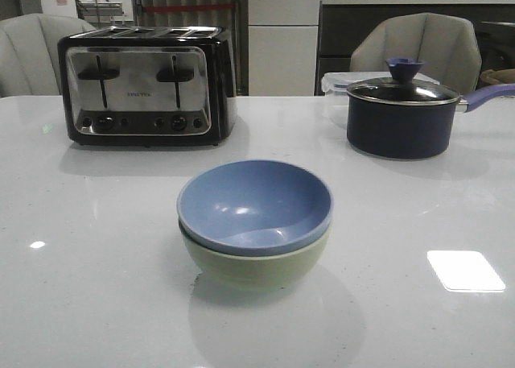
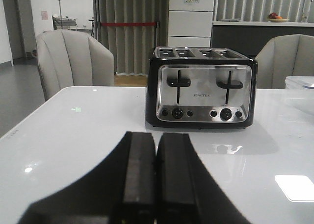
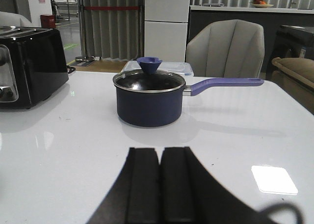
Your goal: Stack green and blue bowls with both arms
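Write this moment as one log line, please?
blue bowl nested in green bowl | left gripper shut, empty | right gripper shut, empty

You see a black-and-chrome toaster (image 2: 201, 87) standing upright on the white bench (image 2: 73, 136), a lidded dark saucepan (image 3: 149, 99) well apart, purple handle (image 3: 225, 84) outstretched.

The green bowl (image 1: 256, 267) shows only its outer wall; the blue bowl (image 1: 254, 205) nested in it hides its inside. The pan (image 1: 402, 117) handle runs off the front view's right edge, and the pan covers most of a clear box (image 1: 336, 82) behind it. Both wrist views cut off each tool (image 2: 156, 182) (image 3: 160, 185) at the bottom edge.
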